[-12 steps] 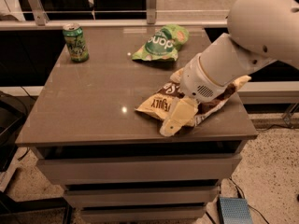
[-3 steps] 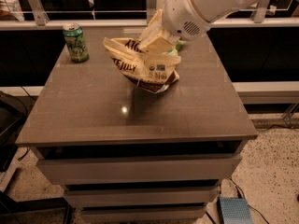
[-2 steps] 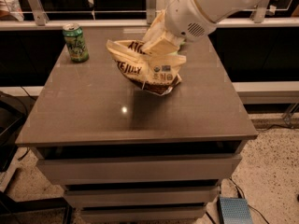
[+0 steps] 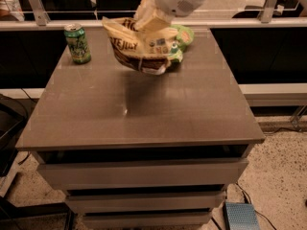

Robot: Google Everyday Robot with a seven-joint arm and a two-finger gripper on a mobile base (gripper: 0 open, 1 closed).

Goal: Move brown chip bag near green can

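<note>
The brown chip bag (image 4: pixel 139 47) hangs in the air above the back middle of the table, crinkled, with pale yellow ends and a dark brown underside. My gripper (image 4: pixel 152 19) is shut on its top edge, coming down from the upper right. The green can (image 4: pixel 77 43) stands upright at the table's back left corner, a short way left of the bag.
A green chip bag (image 4: pixel 181 38) lies on the table behind and right of the held bag, partly hidden by it. The grey table top (image 4: pixel 144 109) sits on a cabinet with drawers. A rail runs behind the table. A blue box (image 4: pixel 241 216) lies on the floor at the right.
My gripper has lifted the brown chip bag from the table's front right and carried it up and back toward the left, closer to the green can.
</note>
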